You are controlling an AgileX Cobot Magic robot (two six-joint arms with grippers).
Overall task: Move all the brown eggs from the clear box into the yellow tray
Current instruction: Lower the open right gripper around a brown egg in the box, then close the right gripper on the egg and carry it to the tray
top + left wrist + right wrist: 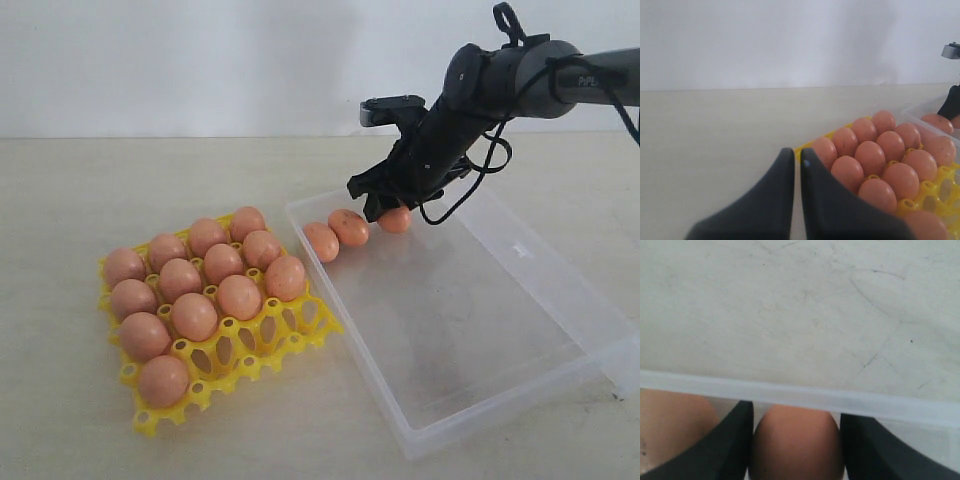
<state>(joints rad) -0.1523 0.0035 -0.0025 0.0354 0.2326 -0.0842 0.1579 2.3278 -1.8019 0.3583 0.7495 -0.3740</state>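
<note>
1. Table (150, 170): pale, matte, with a plain white wall behind it. Everything stands on it.
2. Clear box (470, 320): on the right, lying at an angle, with most of its floor bare. Its near-left wall lies just beside the tray.
3. Yellow tray (262, 335): on the left, set at a diagonal. Three rows are full; the front row has one egg at its left end and its other cups are empty.
4. Right arm (520, 75): comes in from the upper right and angles down into the box's far-left corner.
5. Right gripper (385, 208): low in that corner, straddling the third egg (398, 221). In the wrist view the egg fills the gap and touches both fingers (720, 450), so the claw is closed on it. The egg sits against the box wall.
6. Left gripper (796, 152): tips nearly together with only a thin slit between, holding nothing. It is raised well clear of the tray.
7. Brown eggs (222, 263): thirteen in the tray by my count. Three are in the box, in a line along its far-left wall: two free eggs (335, 234) touching each other, then the clamped one.
</note>
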